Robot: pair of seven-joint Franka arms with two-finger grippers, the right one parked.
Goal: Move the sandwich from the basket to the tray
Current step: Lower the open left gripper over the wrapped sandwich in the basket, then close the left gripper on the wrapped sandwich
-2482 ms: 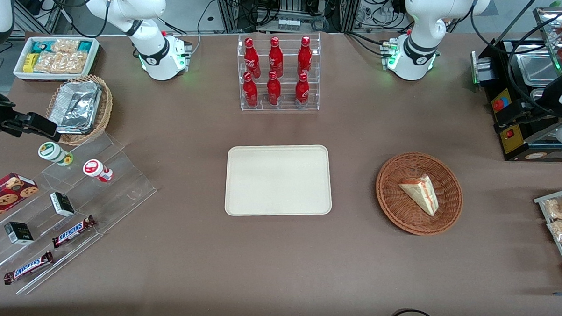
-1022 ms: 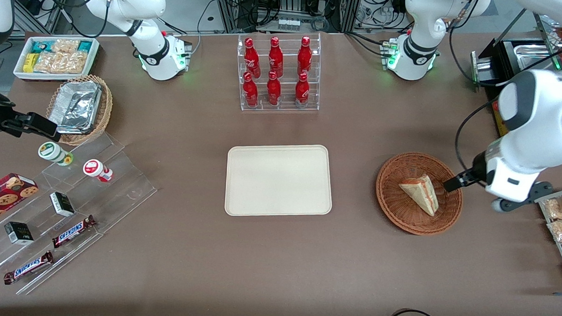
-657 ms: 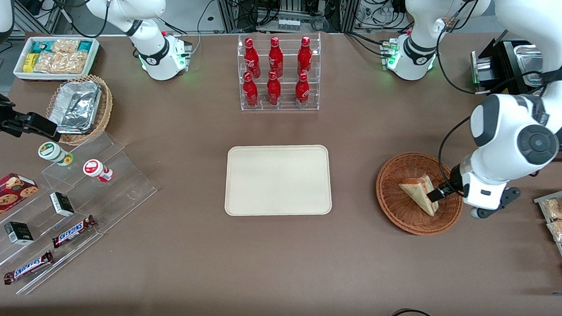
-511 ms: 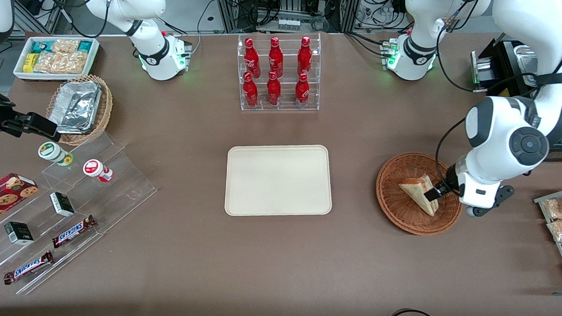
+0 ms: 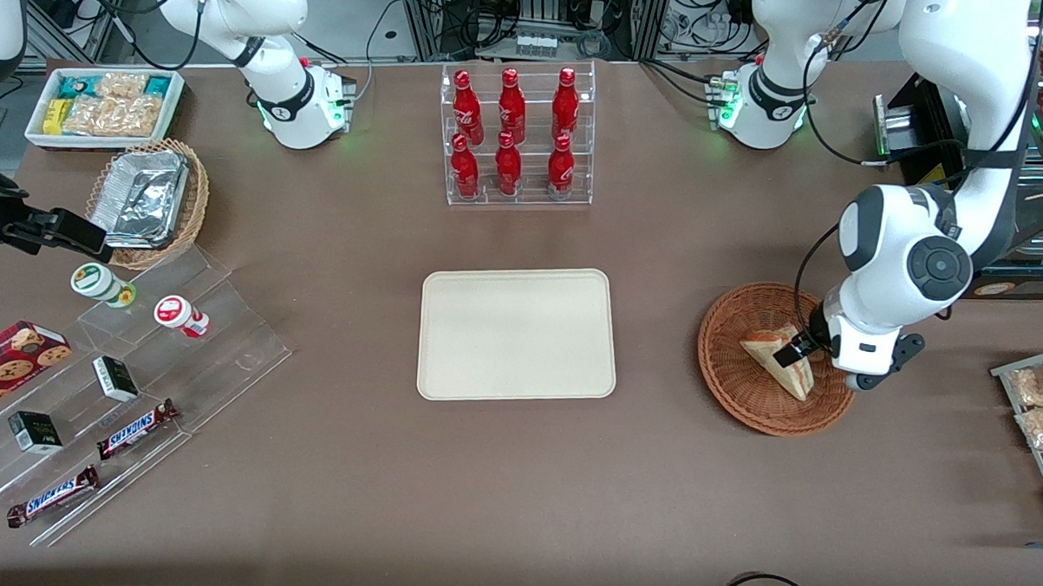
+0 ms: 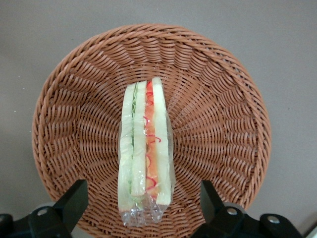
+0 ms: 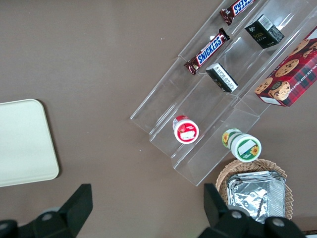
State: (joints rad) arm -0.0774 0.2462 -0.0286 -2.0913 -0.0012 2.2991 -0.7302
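red bottles (image 5: 513, 137), Snickers bars (image 5: 135, 429), foil trays (image 5: 140, 197)

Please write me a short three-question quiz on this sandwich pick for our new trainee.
1. True or false: the sandwich lies in the basket.
2. The gripper is: A) shut on the sandwich, B) open above the basket with one finger to each side of the sandwich, C) over the tray.
3. How many red bottles stand in the clear rack?

Key: 1 true; 2 B; 3 six.
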